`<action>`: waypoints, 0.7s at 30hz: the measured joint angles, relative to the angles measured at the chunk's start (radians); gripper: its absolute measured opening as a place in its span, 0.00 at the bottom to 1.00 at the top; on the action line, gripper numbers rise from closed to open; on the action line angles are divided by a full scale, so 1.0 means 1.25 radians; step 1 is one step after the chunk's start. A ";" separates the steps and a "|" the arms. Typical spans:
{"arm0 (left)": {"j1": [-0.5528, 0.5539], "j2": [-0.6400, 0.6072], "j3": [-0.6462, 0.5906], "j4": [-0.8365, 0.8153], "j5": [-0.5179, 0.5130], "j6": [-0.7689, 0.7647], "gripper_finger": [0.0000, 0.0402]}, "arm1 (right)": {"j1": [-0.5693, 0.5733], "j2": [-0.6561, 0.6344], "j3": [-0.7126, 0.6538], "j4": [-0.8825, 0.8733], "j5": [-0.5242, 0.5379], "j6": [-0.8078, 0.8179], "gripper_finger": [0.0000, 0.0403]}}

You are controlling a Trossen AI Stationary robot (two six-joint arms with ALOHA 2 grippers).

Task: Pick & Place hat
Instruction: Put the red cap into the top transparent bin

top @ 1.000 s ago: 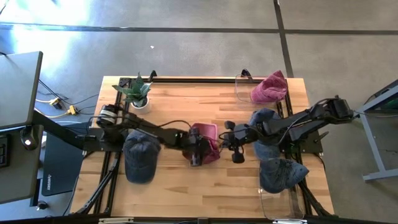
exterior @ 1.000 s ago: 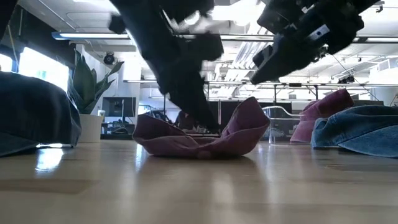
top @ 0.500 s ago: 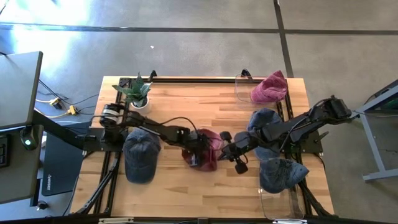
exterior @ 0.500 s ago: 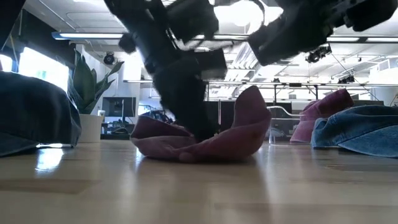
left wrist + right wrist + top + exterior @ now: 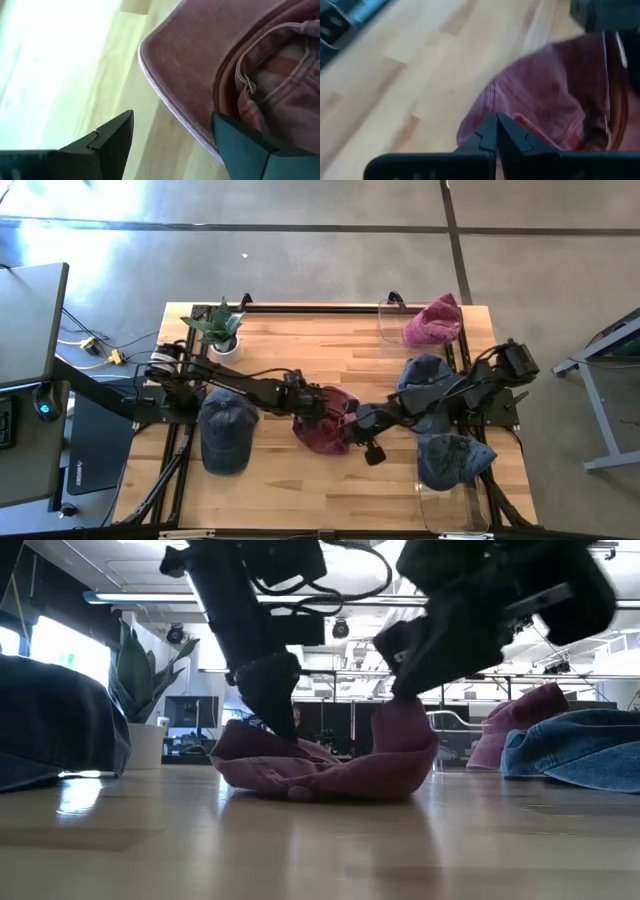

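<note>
The left gripper (image 5: 305, 402) sits low over the middle of the worktop (image 5: 300, 350) with its two dark fingers (image 5: 112, 142) spread wide apart, grasping nothing. In the left wrist view the brim edge of the maroon hat (image 5: 325, 423) runs between those fingers, one finger over bare wood and the other over the cloth, with no squeeze on the fabric. From the low view this gripper comes down onto the hat's near-left edge, touching or just above the crumpled cloth; which of the two cannot be told.

The right gripper (image 5: 368, 430) is just beside the hat on its other side, fingers pressed tightly together with no cloth visibly caught between them. In the right wrist view the clenched fingertips (image 5: 495, 132) point at the maroon fabric, right at its rim. In the low view the hat's flap on that side stands up against this gripper.

The maroon hat lies crumpled on the worktop between the two grippers, near the centre and toward the front edge.

Farther out, a dark blue hat (image 5: 226, 430) lies on the left side under the left arm. Two denim hats (image 5: 450, 458) lie on the right near a clear container (image 5: 445, 515). A pink hat (image 5: 432, 321) rests at the far right corner, and a small potted plant (image 5: 221, 328) stands at the far left.
</note>
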 joint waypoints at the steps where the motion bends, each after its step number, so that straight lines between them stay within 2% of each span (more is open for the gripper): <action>1: 0.000 0.000 0.000 -0.012 -0.013 -0.012 0.65 | -0.003 0.008 0.024 -0.061 0.019 0.004 0.00; 4: -0.013 0.000 0.001 -0.032 -0.042 -0.032 0.65 | -0.003 0.017 0.096 -0.298 0.124 0.028 0.00; 7: -0.039 0.000 0.007 -0.030 -0.068 -0.034 0.65 | -0.001 0.011 0.150 -0.481 0.287 0.084 0.00; 10: -0.072 -0.001 0.025 -0.023 -0.110 -0.010 0.65 | 0.012 -0.011 0.176 -0.584 0.444 0.138 0.00; 12: -0.099 -0.001 0.031 -0.018 -0.131 0.036 0.65 | 0.021 -0.036 0.174 -0.590 0.484 0.145 0.00; 15: -0.142 0.005 0.032 0.002 -0.148 0.120 0.65 | 0.034 -0.076 0.140 -0.559 0.471 0.134 0.01; 17: -0.173 0.007 0.032 0.009 -0.151 0.176 0.65 | 0.039 -0.100 0.104 -0.498 0.429 0.113 0.01; 21: -0.223 0.007 0.032 0.080 -0.199 0.250 0.65 | 0.042 -0.128 0.018 -0.305 0.259 0.035 0.01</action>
